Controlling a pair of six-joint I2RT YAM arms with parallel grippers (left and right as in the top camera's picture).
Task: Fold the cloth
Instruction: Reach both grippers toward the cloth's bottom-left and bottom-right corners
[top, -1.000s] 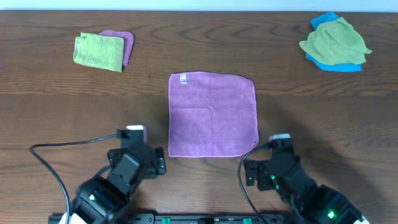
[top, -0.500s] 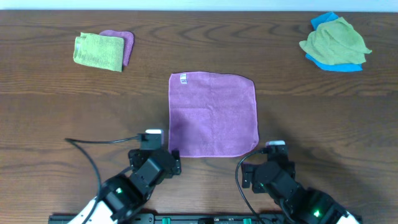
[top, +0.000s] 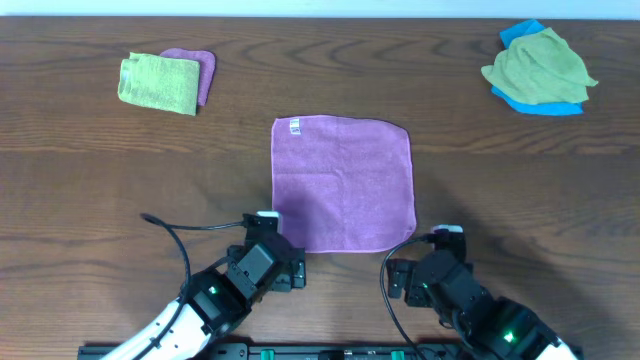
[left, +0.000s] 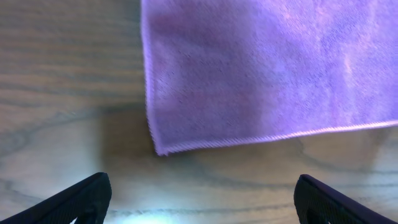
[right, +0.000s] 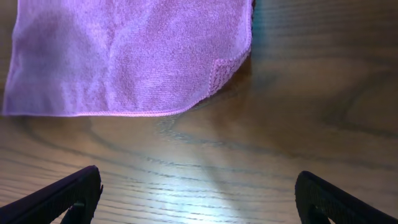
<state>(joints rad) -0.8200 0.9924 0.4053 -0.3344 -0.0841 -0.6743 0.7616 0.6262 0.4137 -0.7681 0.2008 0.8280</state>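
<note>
Dark wood table (top: 100, 170), cloth (top: 343, 185) flat in the middle. Back left a folded green rag (top: 158, 82) on a purple rag (top: 205, 72), back right a green heap (top: 538, 65) over a blue rag (top: 545, 107).

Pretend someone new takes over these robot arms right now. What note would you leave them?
Left end effector: open, empty, just short of the lilac towel's near left corner.
Right end effector: open, empty, just short of the near right corner.
Towel: flat and unfolded in the middle of the table, white label at its far left corner.
Done: nothing folded yet.
Left: probably grasp both near corners, then fold.
</note>
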